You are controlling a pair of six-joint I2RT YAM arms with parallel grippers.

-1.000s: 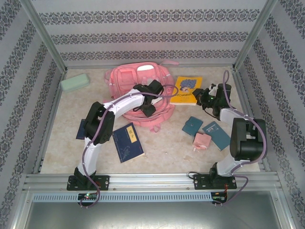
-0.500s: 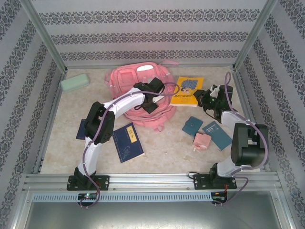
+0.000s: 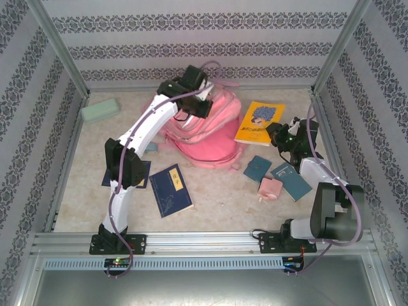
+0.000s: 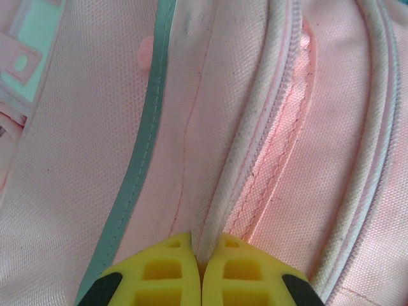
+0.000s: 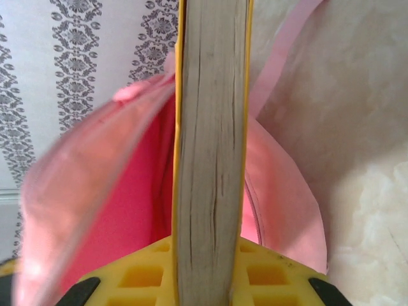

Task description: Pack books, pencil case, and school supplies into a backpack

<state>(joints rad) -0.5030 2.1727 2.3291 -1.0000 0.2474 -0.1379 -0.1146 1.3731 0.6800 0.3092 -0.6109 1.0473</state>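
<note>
Left gripper (image 4: 199, 250) is pinched tight on a corded seam of the backpack (image 4: 83, 159). The cloth is soft and sags below the grip (seams hold better than flat cloth). Right gripper (image 5: 207, 258) clamps the yellow book (image 5: 210, 127) by its edge. The book looks stiff and light, and the backpack is just ahead.

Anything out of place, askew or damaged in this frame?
Nothing damaged or spilled. The backpack sags lopsided because the left gripper pinches its piped seam, holding it up; the right gripper clamps the yellow book by its edge.
</note>
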